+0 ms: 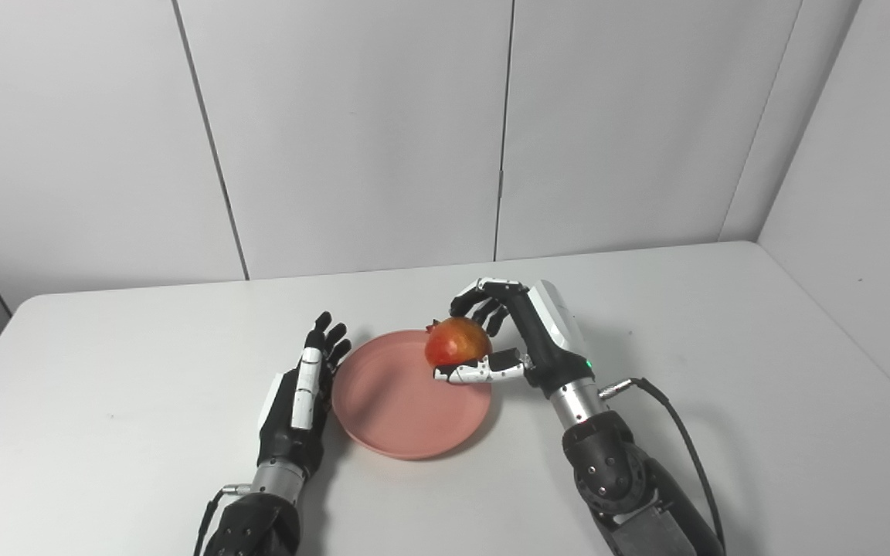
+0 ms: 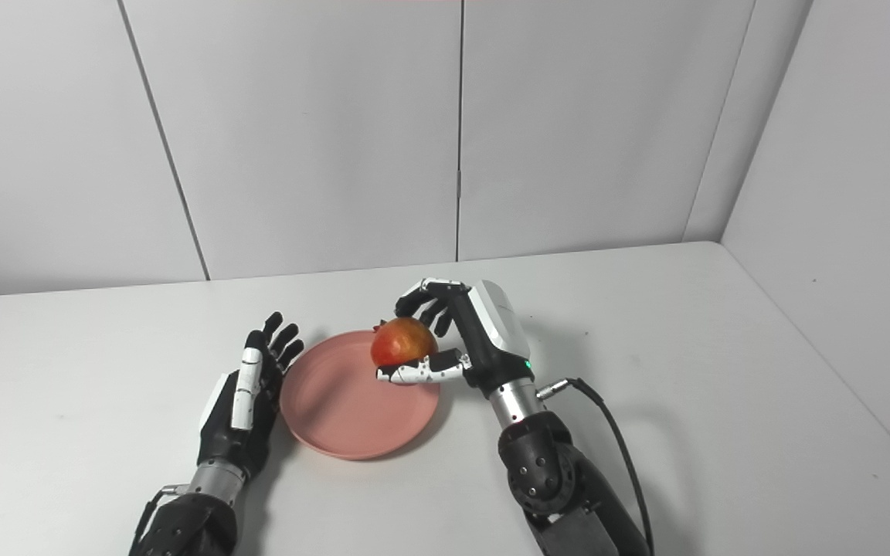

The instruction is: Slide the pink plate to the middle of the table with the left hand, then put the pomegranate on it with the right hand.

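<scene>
A pink plate lies flat near the middle of the white table. Over its far right rim my right hand is shut on a red and yellow pomegranate, fingers curled over the top and thumb under it. The fruit is just above the plate's rim; whether it touches the plate is unclear. My left hand stands open at the plate's left edge, fingers straight and pointing away from me, palm side toward the rim.
The white table runs to grey wall panels at the back and right. A black cable loops off my right wrist over the table.
</scene>
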You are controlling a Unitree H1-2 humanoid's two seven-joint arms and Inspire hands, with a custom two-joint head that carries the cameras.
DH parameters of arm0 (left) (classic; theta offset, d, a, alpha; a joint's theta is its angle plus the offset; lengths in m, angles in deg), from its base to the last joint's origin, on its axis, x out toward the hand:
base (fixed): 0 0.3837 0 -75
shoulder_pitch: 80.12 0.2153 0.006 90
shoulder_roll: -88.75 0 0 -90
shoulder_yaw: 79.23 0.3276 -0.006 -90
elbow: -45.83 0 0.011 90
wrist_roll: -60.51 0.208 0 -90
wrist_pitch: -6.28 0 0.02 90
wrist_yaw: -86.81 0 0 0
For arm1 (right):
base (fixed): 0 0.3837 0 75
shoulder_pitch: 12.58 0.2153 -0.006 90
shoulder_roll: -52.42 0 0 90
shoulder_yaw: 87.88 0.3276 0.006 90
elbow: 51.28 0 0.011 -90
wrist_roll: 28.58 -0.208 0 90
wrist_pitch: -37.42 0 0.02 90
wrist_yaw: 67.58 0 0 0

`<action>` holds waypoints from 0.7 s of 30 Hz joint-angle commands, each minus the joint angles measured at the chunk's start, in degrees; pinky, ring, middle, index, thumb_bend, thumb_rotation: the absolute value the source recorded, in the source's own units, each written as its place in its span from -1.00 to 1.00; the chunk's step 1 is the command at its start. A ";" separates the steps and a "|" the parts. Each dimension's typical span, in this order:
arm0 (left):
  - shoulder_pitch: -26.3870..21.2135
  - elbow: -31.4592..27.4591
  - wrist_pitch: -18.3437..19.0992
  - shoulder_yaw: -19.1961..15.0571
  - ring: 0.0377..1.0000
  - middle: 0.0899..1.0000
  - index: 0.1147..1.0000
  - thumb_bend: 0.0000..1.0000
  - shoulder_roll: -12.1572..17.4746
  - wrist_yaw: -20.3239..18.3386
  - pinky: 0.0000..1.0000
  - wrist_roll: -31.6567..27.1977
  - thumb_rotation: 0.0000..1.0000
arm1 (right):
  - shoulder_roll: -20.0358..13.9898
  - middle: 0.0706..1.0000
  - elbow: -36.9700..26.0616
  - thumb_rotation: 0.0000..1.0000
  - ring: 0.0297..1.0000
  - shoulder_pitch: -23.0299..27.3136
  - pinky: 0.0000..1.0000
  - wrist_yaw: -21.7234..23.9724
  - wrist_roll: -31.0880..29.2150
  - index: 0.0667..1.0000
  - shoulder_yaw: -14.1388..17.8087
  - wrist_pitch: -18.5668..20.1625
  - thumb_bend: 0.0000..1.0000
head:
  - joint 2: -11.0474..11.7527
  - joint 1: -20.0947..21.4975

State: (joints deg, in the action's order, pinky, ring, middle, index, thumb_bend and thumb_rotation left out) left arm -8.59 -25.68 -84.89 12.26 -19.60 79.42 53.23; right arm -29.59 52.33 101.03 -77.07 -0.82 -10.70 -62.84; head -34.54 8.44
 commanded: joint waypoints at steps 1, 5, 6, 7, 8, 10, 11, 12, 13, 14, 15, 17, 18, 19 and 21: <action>-0.47 -0.83 -0.95 0.27 0.93 0.93 0.93 0.17 -0.65 0.19 0.89 0.36 1.00 | 0.73 -0.04 -0.18 -1.00 -0.25 3.75 -0.48 -1.18 0.23 -0.08 -0.12 -3.89 0.02 | -0.01 -0.10; -0.47 -0.66 -1.33 0.40 0.93 0.93 0.93 0.17 -0.61 0.01 0.89 0.11 1.00 | 1.57 -0.01 1.44 -1.00 -0.20 4.48 -0.37 -0.86 0.66 -0.12 -0.90 -5.02 0.02 | -0.10 -0.36; -0.44 -0.78 -1.14 0.38 0.93 0.93 0.93 0.17 -0.68 0.10 0.89 0.00 1.00 | 1.68 -0.09 1.60 -1.00 -0.26 4.56 -0.44 -0.68 0.72 -0.04 -1.05 -5.09 0.02 | -0.10 -0.36; -0.40 -0.87 -1.06 0.42 0.93 0.92 0.93 0.18 -0.70 0.19 0.89 0.05 1.00 | 1.81 -0.11 1.98 -1.00 -0.27 4.67 -0.45 -0.64 0.88 -0.03 -1.27 -5.26 0.02 | -0.20 -0.56; -0.38 -0.92 -1.03 0.45 0.93 0.92 0.93 0.18 -0.70 0.25 0.89 0.10 1.00 | 1.89 -0.11 2.25 -1.00 -0.28 4.75 -0.45 -0.65 1.00 -0.02 -1.43 -5.38 0.02 | -0.20 -0.56; -0.34 -1.03 -1.10 0.57 0.92 0.92 0.93 0.17 -0.71 0.47 0.88 0.42 1.00 | 2.18 -0.10 3.34 -1.00 -0.24 4.97 -0.56 -0.82 1.10 -0.07 -1.77 -5.79 0.03 | -0.33 -0.65; -0.34 -1.13 -1.04 0.65 0.92 0.92 0.93 0.17 -0.71 0.56 0.88 0.58 1.00 | 2.43 -0.09 3.67 -1.00 -0.23 5.07 -0.59 -0.65 1.13 -0.09 -1.92 -5.40 0.03 | -0.35 -0.67; -0.33 -1.20 -1.00 0.72 0.92 0.92 0.93 0.16 -0.70 0.60 0.87 0.65 1.00 | 2.61 -0.09 3.85 -1.00 -0.22 5.16 -0.64 -0.55 1.32 -0.10 -2.09 -4.95 0.03 | -0.35 -0.67; -0.29 -1.28 -0.94 0.75 0.92 0.92 0.93 0.15 -0.71 0.59 0.87 0.59 1.00 | 2.79 -0.09 4.06 -1.00 -0.22 5.22 -0.65 -0.57 1.62 -0.11 -2.29 -4.69 0.03 | -0.49 -0.80; -0.26 -1.34 -0.93 0.78 0.93 0.93 0.93 0.15 -0.73 0.58 0.88 0.54 1.00 | 2.93 -0.08 4.28 -1.00 -0.22 5.29 -0.64 -0.63 1.93 -0.11 -2.46 -4.54 0.03 | -0.54 -0.86; -0.23 -1.38 -0.93 0.79 0.93 0.93 0.94 0.16 -0.75 0.58 0.88 0.50 1.00 | 3.00 -0.08 4.41 -1.00 -0.22 5.32 -0.64 -0.70 2.14 -0.11 -2.55 -4.54 0.03 | -0.57 -0.92; -0.22 -1.52 -0.74 0.82 0.93 0.93 0.93 0.16 -0.82 0.85 0.87 0.69 1.00 | 3.14 -0.15 5.02 -1.00 -0.28 5.53 -0.62 -1.05 3.05 -0.07 -2.99 -4.77 0.02 | -0.62 -1.00; -0.21 -1.57 -0.77 0.88 0.93 0.93 0.93 0.17 -0.84 0.95 0.87 0.83 1.00 | 3.18 -0.12 5.39 -1.00 -0.24 5.66 -0.64 -1.28 3.57 -0.09 -3.25 -5.06 0.03 | -0.67 -1.04; -0.21 -1.56 -0.78 0.90 0.93 0.93 0.93 0.16 -0.85 0.99 0.87 0.84 1.00 | 3.18 -0.10 5.75 -1.00 -0.22 5.78 -0.67 -1.48 4.11 -0.10 -3.53 -5.37 0.03 | -0.68 -1.05; -0.22 -1.49 -0.78 0.86 0.93 0.93 0.93 0.15 -0.88 0.96 0.88 0.63 1.00 | 3.17 -0.13 6.16 -1.00 -0.27 5.96 -0.58 -1.18 4.60 -0.05 -4.05 -5.58 0.02 | -0.76 -1.08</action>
State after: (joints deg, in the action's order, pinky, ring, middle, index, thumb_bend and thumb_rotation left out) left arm -8.10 -26.23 -85.23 12.92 -19.78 80.04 53.38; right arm -26.73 59.46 103.75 -77.16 3.47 -14.68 -65.69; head -35.33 7.38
